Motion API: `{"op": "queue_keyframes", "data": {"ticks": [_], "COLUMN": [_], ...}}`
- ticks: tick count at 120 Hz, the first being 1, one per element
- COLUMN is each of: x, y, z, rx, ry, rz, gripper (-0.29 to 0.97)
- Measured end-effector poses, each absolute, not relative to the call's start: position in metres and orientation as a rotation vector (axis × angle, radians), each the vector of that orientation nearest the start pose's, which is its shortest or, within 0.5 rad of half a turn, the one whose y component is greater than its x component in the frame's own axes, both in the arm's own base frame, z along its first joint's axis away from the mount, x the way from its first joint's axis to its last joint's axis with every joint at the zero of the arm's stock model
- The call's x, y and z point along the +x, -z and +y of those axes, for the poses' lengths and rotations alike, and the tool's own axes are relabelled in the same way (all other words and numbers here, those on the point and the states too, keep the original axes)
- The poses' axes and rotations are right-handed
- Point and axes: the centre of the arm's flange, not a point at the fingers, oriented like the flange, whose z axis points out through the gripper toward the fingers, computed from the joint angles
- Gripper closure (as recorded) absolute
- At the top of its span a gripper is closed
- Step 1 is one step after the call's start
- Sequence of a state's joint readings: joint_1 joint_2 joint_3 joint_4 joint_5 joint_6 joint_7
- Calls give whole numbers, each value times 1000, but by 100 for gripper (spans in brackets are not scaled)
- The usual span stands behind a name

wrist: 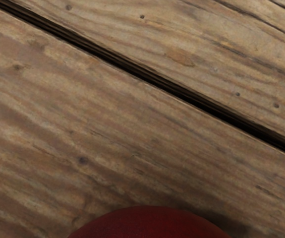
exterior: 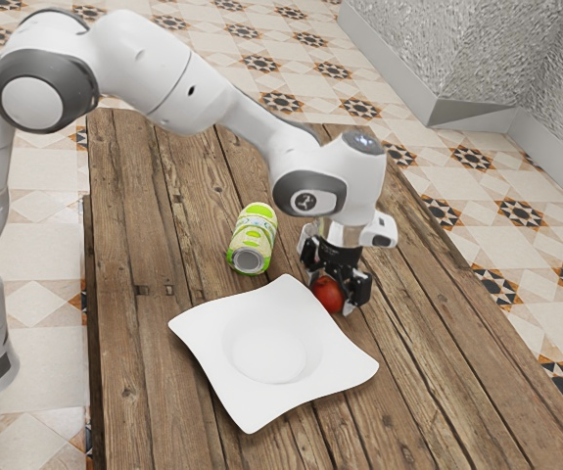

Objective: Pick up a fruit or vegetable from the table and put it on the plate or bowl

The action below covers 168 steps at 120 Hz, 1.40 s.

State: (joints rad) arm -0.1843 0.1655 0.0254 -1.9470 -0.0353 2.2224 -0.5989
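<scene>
Wavy white plate point(exterior: 210, 338) beside claw point(exterior: 337, 290) clasping (round) red fruit point(exterior: 328, 297).

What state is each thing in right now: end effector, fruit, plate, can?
end effector: low at the red fruit, grip unclear
red fruit: beside the plate's edge, not on it
plate: flat on the table, nothing on it
can: lying on its side, apart from the plate
</scene>
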Motion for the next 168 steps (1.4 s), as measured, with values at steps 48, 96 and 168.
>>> {"op": "queue_keyframes", "data": {"ticks": [48,96,168], "x": [600,599,463], "y": [-402,-417,-529], "z": [-97,-99,-222], "rx": [-3123,-3105,-3168], "ry": [171,221,281], "rz": [-727,-805,-1038], "gripper": [13,37,37]}}
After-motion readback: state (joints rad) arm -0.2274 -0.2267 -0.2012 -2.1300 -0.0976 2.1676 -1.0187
